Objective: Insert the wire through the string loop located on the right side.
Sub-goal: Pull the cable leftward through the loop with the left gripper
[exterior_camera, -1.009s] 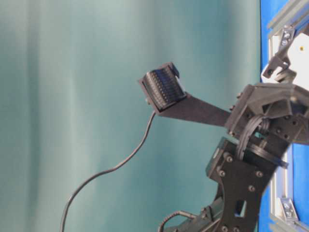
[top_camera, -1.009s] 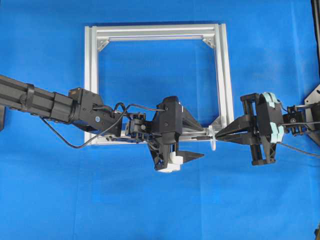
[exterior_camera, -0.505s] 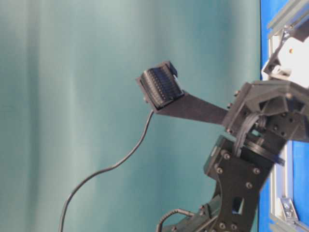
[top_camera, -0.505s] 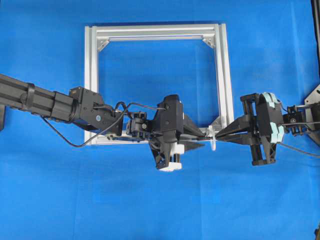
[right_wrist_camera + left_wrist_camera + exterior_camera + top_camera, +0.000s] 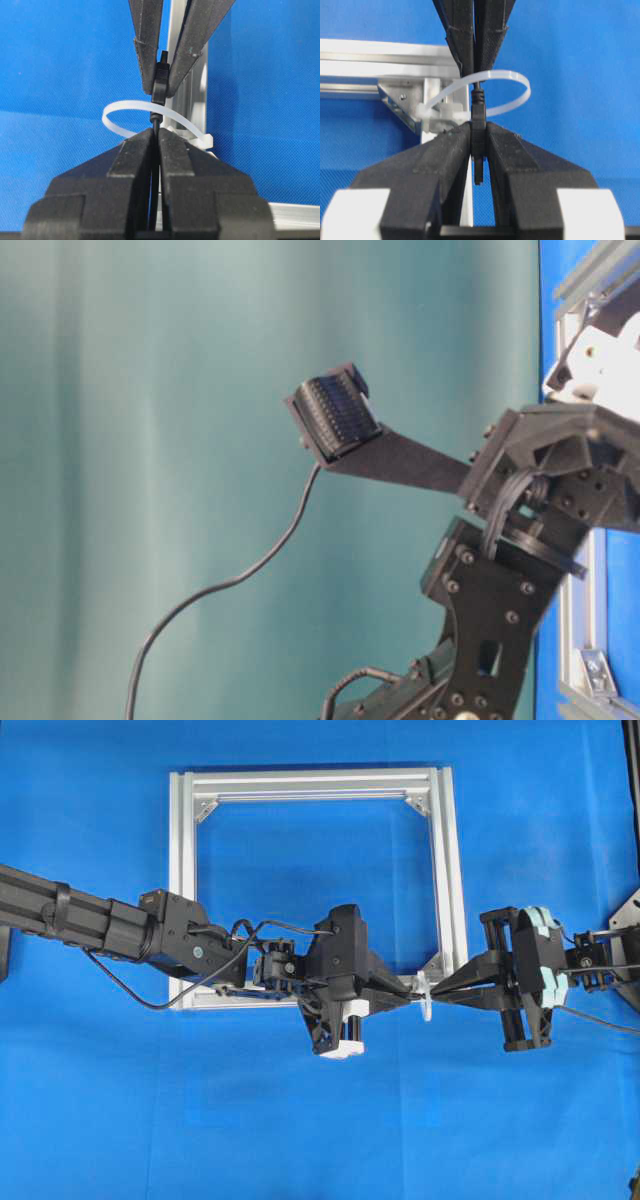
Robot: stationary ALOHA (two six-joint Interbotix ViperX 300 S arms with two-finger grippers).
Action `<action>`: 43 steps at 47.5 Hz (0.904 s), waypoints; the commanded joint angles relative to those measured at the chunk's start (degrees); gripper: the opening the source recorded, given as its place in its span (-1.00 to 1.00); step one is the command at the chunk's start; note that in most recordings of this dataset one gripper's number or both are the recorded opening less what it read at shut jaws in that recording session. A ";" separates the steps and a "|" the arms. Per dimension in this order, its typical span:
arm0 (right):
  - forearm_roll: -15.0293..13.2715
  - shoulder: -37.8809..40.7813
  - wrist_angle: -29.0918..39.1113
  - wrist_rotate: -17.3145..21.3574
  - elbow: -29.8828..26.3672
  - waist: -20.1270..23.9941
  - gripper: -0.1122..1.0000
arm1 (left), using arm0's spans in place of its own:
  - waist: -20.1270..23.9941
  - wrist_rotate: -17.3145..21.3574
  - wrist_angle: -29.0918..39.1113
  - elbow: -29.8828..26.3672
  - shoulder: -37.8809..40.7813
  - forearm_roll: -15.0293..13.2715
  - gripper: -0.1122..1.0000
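Nearest you in the left wrist view, your left gripper (image 5: 478, 145) is clamped on the thick plug tip of the wire (image 5: 478, 117), so the stiff end is the part you steer. Just beyond those fingertips, the string loop (image 5: 492, 95) stands open like a hoop, tied at the corner bracket (image 5: 400, 102) of the aluminium frame (image 5: 380, 62). The thin part of the wire runs on through that hoop, and on the far side your right gripper (image 5: 474, 35) is pinched shut on it.

The right wrist view shows the same thing from the other side: right gripper (image 5: 156, 137) closed on the thin cable close by, the loop (image 5: 132, 117) around the wire, and the left fingers (image 5: 145, 60) holding the plug (image 5: 160, 80) beyond it.

From overhead, the two grippers (image 5: 395, 997) (image 5: 450, 988) meet tip to tip at the loop (image 5: 425, 996), on the near right corner of the frame (image 5: 445, 870). You hold both sides, I judge, so the limp wire stays taut and centred during the handover. Threading looks essentially achieved; one hand must release before more can be pulled through.
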 commanded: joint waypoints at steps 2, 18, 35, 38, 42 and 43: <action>0.09 -0.35 -0.18 0.18 -1.14 -0.09 -0.71 | 0.18 0.09 -0.18 -1.14 -1.05 0.09 -0.66; 0.53 -0.44 1.49 0.18 -1.14 -0.18 0.84 | 0.18 0.09 -0.18 -1.05 -1.14 0.18 -0.66; 0.44 -0.44 1.49 0.09 -1.23 -0.18 0.86 | -0.35 0.62 0.18 3.43 -4.92 0.18 -0.66; 0.44 -0.44 1.49 0.00 -1.14 -0.18 0.86 | -0.44 0.62 0.09 5.36 -6.50 0.18 -0.66; 0.35 -0.44 1.49 0.00 -1.14 -0.09 0.86 | -0.70 0.79 -0.26 8.53 -8.96 0.18 -0.66; 0.44 -0.44 1.49 0.00 -1.14 -0.18 0.86 | -0.70 0.79 -0.44 9.76 -10.11 0.18 -0.66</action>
